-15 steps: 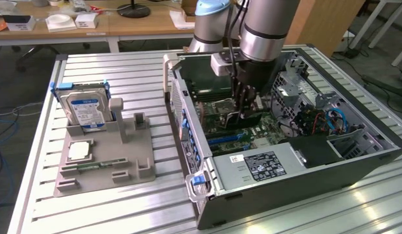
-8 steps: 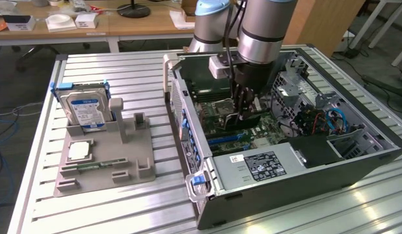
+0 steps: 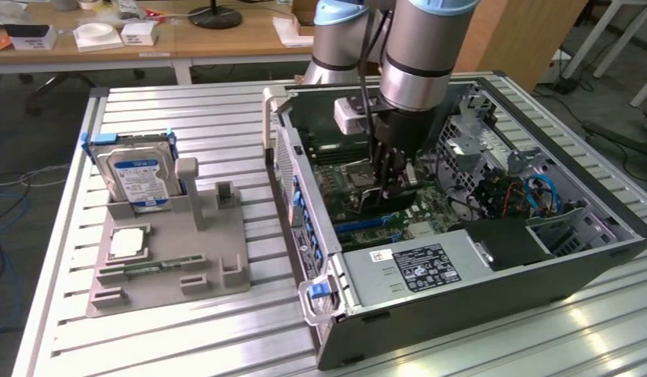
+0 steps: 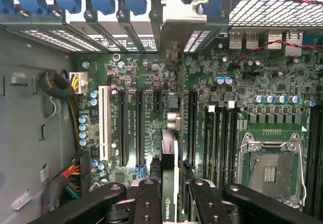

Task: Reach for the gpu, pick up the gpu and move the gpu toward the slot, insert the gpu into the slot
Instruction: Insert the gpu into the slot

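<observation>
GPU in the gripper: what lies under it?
Under the gpu, held edge-on by the gripper, lies the motherboard with its row of black slots. The card hides whatever lies directly beneath it, so seating cannot be judged.

The gpu [image 4: 169,148] stands edge-on, upright over the motherboard's slot [image 4: 177,133].
</observation>
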`<state>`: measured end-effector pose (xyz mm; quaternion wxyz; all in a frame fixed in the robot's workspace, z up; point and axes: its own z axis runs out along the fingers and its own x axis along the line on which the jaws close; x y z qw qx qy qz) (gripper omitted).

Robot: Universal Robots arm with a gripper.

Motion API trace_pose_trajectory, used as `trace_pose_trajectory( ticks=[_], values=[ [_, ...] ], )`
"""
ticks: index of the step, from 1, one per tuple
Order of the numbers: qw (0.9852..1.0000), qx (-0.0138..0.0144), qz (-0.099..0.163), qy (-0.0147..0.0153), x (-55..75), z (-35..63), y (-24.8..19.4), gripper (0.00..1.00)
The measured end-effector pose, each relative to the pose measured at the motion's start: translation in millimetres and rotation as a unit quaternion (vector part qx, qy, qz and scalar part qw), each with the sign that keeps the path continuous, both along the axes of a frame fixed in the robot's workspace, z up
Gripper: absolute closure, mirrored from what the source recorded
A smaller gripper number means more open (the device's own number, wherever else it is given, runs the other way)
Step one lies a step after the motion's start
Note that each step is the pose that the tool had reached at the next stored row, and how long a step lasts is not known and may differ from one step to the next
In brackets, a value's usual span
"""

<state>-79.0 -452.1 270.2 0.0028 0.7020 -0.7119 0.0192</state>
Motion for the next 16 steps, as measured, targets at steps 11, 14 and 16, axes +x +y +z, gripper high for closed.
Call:
trace_pose_trajectory(
  ticks=[11, 14, 16],
  values=[
    [1.0, 0.0, 0.0, 0.0, -5.0, -9.6, 0.0, 0.74],
    [1.0, -0.0001, 0.0, 0.0, -6.1, -13.2, 0.0, 0.74],
    [1.0, 0.0, 0.0, 0.0, -6.8, -15.6, 0.0, 0.74]
  ],
)
